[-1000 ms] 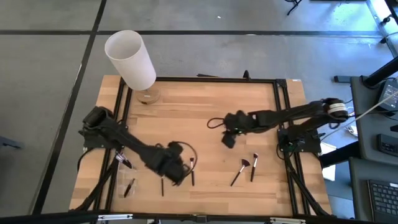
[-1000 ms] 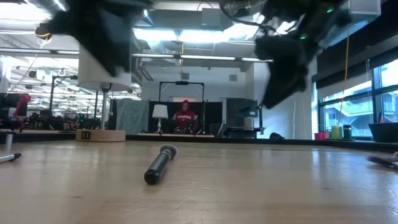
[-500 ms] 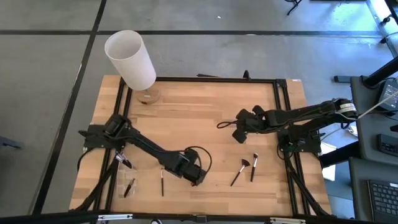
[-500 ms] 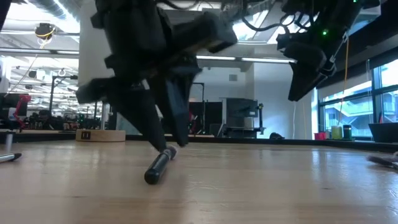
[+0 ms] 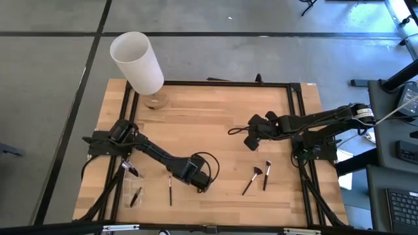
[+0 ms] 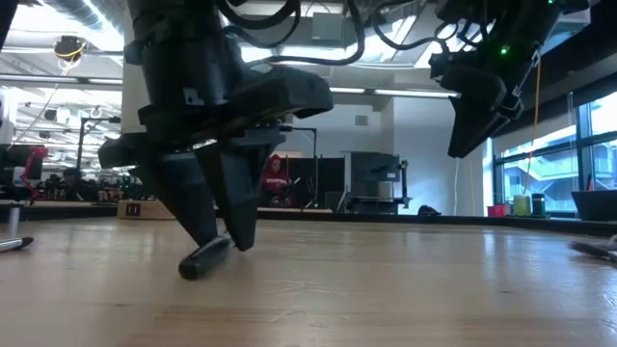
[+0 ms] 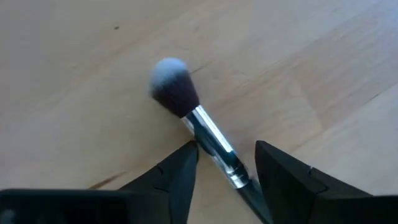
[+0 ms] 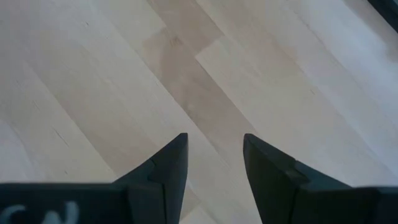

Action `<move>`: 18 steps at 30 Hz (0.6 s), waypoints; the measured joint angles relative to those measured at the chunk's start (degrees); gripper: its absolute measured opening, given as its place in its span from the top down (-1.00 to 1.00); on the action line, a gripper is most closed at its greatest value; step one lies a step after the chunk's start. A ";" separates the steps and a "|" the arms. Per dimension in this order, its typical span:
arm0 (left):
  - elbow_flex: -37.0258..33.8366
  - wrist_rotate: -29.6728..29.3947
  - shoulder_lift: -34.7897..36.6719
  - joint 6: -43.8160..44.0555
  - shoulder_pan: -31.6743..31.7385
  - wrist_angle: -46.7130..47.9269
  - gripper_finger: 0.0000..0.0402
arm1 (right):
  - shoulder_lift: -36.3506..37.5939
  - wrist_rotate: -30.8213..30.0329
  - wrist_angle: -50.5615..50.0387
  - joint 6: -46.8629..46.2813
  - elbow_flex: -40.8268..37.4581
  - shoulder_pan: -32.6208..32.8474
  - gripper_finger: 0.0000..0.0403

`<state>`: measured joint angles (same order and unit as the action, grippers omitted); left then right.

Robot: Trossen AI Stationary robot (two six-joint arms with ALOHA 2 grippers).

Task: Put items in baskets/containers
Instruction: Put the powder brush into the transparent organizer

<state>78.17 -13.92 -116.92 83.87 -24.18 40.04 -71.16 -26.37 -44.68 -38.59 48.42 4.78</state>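
Observation:
My left gripper (image 5: 200, 182) is down at the table's near middle, open. Its fingers stand on either side of a makeup brush (image 7: 186, 109) with a dark white-tipped tuft, silver ferrule and dark handle (image 6: 201, 261), which lies flat on the wood. My right gripper (image 5: 251, 141) hovers open above bare wood (image 8: 214, 155), right of centre. Two more brushes (image 5: 248, 181) (image 5: 266, 175) lie near it, one with a reddish fan head. Other brushes (image 5: 170, 190) (image 5: 135, 196) (image 5: 130, 170) lie near the left. The see-through container (image 5: 145, 186) shows only faintly there. My left gripper comes at the brush from above, fingers pointing down. One finger (image 7: 180, 168) touches the silver ferrule (image 7: 202, 142), and the handle runs slantwise through the gap toward the other finger (image 7: 280, 174). The whole brush rests on the table.
A tall white cylinder (image 5: 137, 62) on a round wooden base stands at the far left corner. A black frame (image 5: 297, 117) borders the table. In the low view, brush ends show at the left edge (image 6: 14, 244) and the right edge (image 6: 593, 249). A person sits far off in the room.
My left gripper moved toward the table's right along the near side and came down over the brush, then drew back slightly left. The brush slid and turned a little with it. My right gripper moved toward the table's right edge, then held still.

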 joint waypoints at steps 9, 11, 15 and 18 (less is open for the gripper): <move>-1.34 3.99 0.11 -6.29 1.66 3.35 0.64 | 0.00 0.02 0.01 0.00 0.00 0.00 0.23; -1.35 4.69 0.15 -7.39 2.05 3.67 0.73 | 0.00 0.00 0.01 0.00 0.00 0.01 0.23; -1.59 4.90 1.29 -9.05 2.27 4.28 0.79 | 0.00 0.00 0.01 0.00 0.00 0.02 0.23; -2.30 3.39 4.00 -8.63 1.89 11.30 0.71 | -0.02 -0.04 0.01 -0.02 0.00 0.02 0.23</move>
<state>75.87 -10.52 -112.92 75.24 -22.30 51.34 -71.18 -26.41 -44.66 -38.61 48.42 4.80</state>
